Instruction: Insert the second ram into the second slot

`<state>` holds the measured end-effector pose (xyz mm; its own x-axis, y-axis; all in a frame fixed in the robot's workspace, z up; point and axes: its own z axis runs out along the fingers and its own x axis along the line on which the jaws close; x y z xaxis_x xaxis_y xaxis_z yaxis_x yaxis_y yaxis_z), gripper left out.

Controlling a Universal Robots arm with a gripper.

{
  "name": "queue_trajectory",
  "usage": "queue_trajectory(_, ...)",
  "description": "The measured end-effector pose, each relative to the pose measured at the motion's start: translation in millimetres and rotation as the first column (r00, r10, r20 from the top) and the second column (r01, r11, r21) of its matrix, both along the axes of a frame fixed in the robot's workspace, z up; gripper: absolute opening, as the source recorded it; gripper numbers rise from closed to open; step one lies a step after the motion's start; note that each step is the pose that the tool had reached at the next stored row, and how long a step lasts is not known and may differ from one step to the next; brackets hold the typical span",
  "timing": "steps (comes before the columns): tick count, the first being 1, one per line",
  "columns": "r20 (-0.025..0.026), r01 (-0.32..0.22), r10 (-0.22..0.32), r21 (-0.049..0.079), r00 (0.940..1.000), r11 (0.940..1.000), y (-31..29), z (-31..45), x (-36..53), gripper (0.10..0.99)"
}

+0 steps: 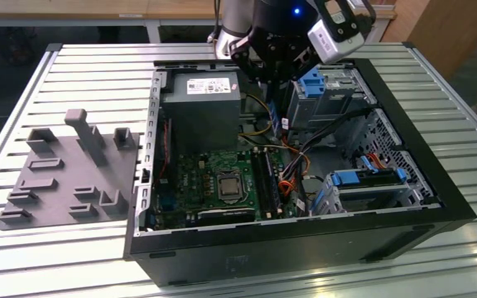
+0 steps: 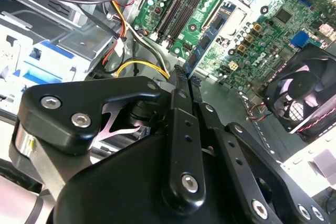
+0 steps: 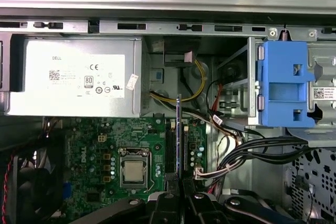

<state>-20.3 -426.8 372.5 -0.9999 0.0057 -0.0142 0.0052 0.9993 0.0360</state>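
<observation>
My gripper (image 1: 273,77) hangs over the open computer case (image 1: 404,118), near its far side. It is shut on the second ram (image 3: 179,129), a thin blue stick seen edge-on in the first wrist view, clamped between the fingertips (image 3: 167,186). In the second wrist view the ram (image 2: 207,43) juts out from the gripper (image 2: 186,77) toward the green motherboard (image 2: 247,3). The ram is in the air above the long dark memory slots (image 3: 170,145), lined up with their length and not touching them. In the exterior view the slots (image 1: 263,180) lie right of the processor socket (image 1: 222,185).
A grey power supply (image 3: 73,77) sits beside the ram's path. A blue drive-bay clip (image 3: 283,82) and bundles of black cables (image 3: 262,150) lie on the other side. A fan (image 2: 302,95) stands at the board's edge. A grey fixture block (image 1: 64,167) lies on the slatted table.
</observation>
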Motion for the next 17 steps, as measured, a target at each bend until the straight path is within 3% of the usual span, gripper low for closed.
queue_trajectory(17, -0.0001, 0.0, 0.0, 0.0, 1.0, 1.0, 0.0, -5.1, 0.0, 0.137)
